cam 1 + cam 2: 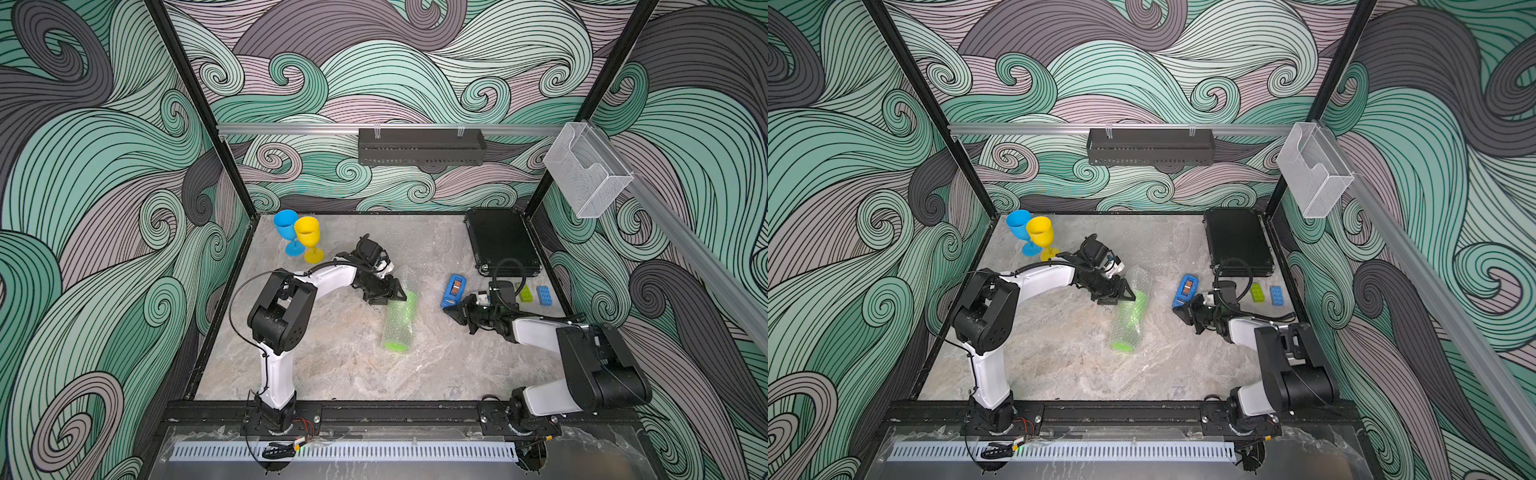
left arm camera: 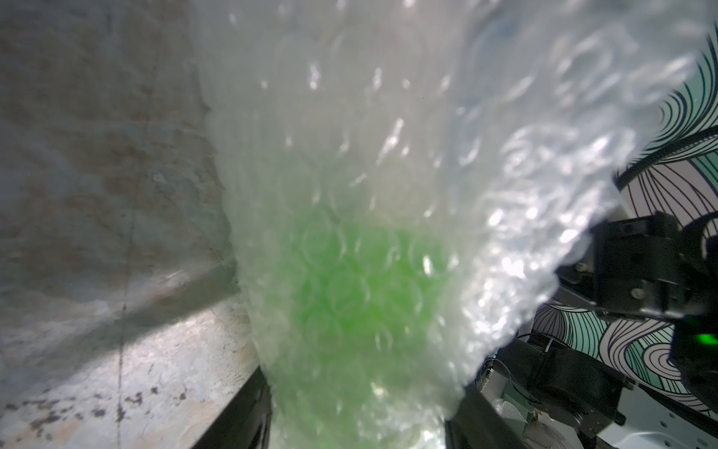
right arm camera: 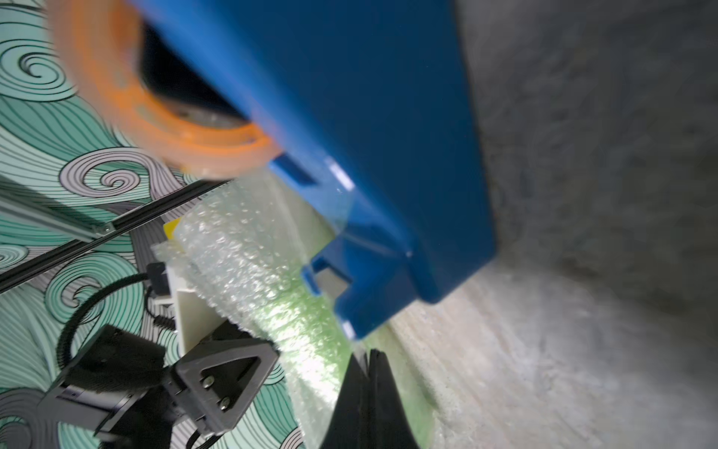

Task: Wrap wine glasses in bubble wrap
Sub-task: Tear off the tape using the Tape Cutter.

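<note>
Goblet (image 1: 400, 322), green, rolled in wrap (image 2: 388, 116), lies on its side mid-table (image 1: 332, 365). Left gripper (image 1: 394, 294) clasps its far end; only the left wrist view shows wrap filling the jaws. Right gripper (image 3: 369, 373), pressed together, sits at the dispenser's (image 3: 369, 116) nose; whether it pinches anything cannot be made out. Foot and bowl are indistinguishable. The long axis runs near-to-far, with the far end leaning right.

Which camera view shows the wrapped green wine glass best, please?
A top view: both top views show the green wine glass lying in its bubble wrap, nearly full length. The left wrist view gives only a blurred green patch through bubbles; the right wrist view shows a part behind the blue tape dispenser.
</note>
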Robot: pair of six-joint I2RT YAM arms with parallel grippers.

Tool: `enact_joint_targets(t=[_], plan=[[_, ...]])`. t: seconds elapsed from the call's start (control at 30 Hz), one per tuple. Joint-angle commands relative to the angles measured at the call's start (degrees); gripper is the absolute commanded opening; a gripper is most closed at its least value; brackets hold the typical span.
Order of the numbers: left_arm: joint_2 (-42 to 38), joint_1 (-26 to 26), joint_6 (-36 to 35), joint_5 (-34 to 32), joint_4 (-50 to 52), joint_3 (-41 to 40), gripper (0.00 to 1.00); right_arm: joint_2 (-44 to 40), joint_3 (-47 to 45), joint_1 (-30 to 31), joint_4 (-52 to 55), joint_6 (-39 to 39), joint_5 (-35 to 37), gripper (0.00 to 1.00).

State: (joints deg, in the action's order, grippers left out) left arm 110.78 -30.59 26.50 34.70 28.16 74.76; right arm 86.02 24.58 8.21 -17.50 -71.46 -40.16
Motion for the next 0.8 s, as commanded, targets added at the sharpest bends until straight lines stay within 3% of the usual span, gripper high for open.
enact_joint_targets(t=[0.0,0.2,0.53,0.77], plan=[[2.35,-1.52,-0.56,-6.06,5.47,-2.12,0.63,4.67,-0.5,0.24,-1.12,3.5,0.68,0.0],[2.73,-1.59,-0.44,-5.91,5.46,-2.01,0.63,8.63,-2.45,0.31,-6.76,1.44,-0.52,0.0],[3.09,-1.75,-0.06,-5.46,5.53,-1.65,0.63,-3.62,-0.93,0.57,4.68,4.33,0.72,0.0],[2.64,-1.76,-0.16,-5.61,5.26,-2.32,0.63,4.0,-2.74,0.49,5.08,10.43,4.37,0.0]])
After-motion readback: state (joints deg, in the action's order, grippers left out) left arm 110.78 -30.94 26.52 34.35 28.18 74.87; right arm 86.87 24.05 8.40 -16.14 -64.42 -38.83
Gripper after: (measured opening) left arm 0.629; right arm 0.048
